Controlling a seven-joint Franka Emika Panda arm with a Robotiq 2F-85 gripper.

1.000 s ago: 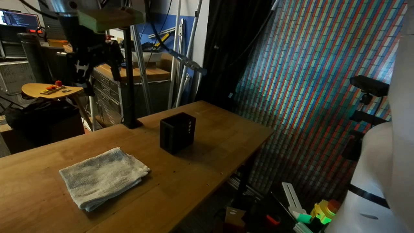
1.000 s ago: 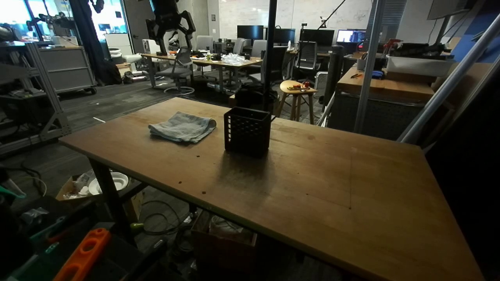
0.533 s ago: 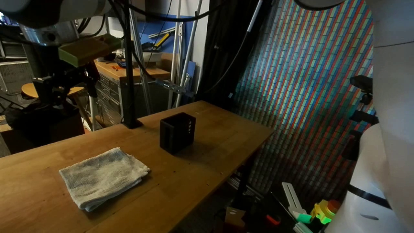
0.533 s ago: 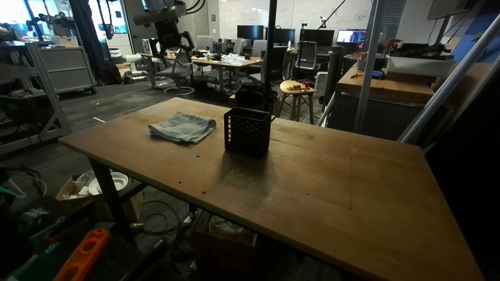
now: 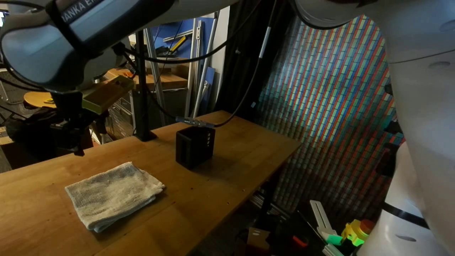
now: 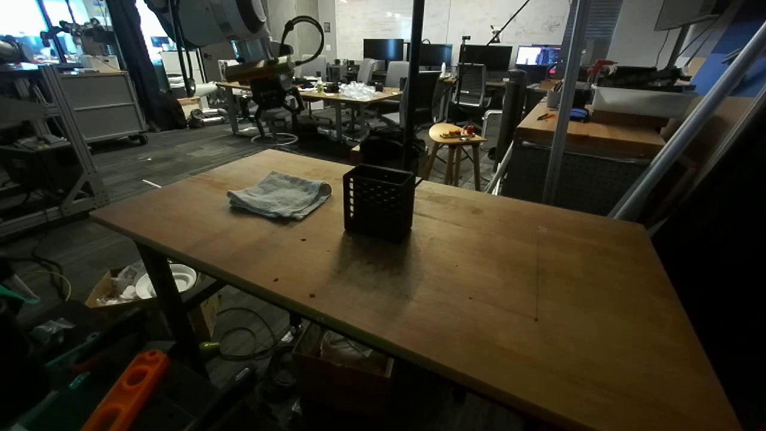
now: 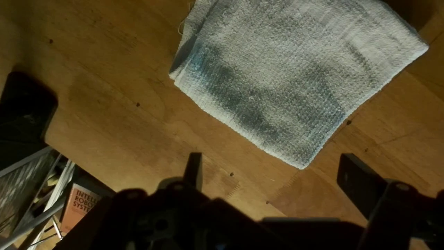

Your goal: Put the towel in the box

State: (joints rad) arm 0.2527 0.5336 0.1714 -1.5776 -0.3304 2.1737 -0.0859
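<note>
Getting to the folded grey cloth towel (image 7: 291, 69), upper right in the wrist view, seems the step. The black two-fingered hand (image 7: 272, 170) is spread wide, empty; next: over it, down, pinch.

One towel (image 5: 113, 196), one box (image 6: 379, 205)

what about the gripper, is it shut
No, in the wrist view the gripper is open, its fingers standing wide apart.

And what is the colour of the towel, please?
The towel is pale grey with bluish tints, seen best in the wrist view.
</note>
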